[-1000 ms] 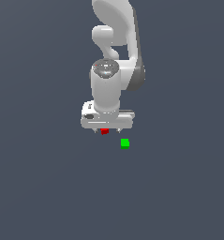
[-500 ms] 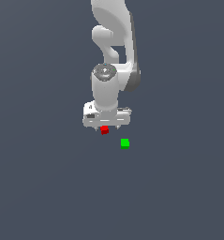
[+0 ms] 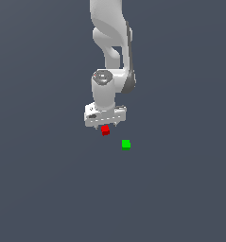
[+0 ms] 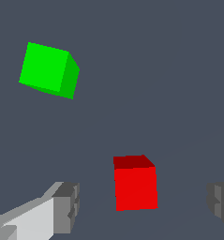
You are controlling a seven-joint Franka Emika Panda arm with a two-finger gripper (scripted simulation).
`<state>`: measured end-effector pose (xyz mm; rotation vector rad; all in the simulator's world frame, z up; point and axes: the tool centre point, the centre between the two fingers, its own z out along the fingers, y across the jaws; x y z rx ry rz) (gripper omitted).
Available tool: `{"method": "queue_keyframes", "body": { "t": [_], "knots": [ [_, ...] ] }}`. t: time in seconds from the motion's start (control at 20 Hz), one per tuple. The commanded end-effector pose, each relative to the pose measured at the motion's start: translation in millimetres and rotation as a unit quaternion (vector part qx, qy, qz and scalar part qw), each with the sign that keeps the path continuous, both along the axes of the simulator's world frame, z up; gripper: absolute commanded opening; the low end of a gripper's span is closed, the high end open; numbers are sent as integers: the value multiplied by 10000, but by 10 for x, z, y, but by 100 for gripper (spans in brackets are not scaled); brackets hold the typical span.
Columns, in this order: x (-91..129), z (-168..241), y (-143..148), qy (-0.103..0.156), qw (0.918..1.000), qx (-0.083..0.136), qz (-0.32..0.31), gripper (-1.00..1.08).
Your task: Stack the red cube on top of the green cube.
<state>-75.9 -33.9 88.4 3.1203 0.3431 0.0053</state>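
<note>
So we've got the gripper (image 3: 105, 125) hanging right over the red cube (image 3: 105, 130), jaws spread wide with a clear gap on both sides of it in the wrist view, gripping nothing yet. The red cube (image 4: 135, 183) sits on the floor between the fingers (image 4: 65, 207), a bit closer to one than the other as far as we can judge. The green cube (image 3: 126, 144) is close by, off to the exterior view's right and nearer the camera.

What worries us: if the closing finger hits the cube off-centre, it could twist or skid out. And with the green one this near, a sloppy carry could bump it away.

Compared with a second ago, the arm has shifted and lowered over the red cube; both cubes look unmoved.
</note>
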Motion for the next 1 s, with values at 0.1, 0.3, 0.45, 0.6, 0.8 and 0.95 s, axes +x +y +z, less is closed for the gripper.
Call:
{"method": "queue_keyframes", "body": {
  "t": [0.1, 0.3, 0.45, 0.6, 0.8, 0.95],
  "knots": [
    [-139, -127, -48, 12, 9998, 9, 206, 100],
    [-190, -179, -73, 18, 9996, 12, 285, 100],
    [-187, -184, -79, 18, 9996, 11, 287, 100],
    [-188, -186, -78, 21, 9996, 11, 281, 100],
    [-190, -257, -79, 21, 9996, 11, 281, 100],
    [-193, -369, -78, 20, 9996, 10, 283, 100]
  ]
}}
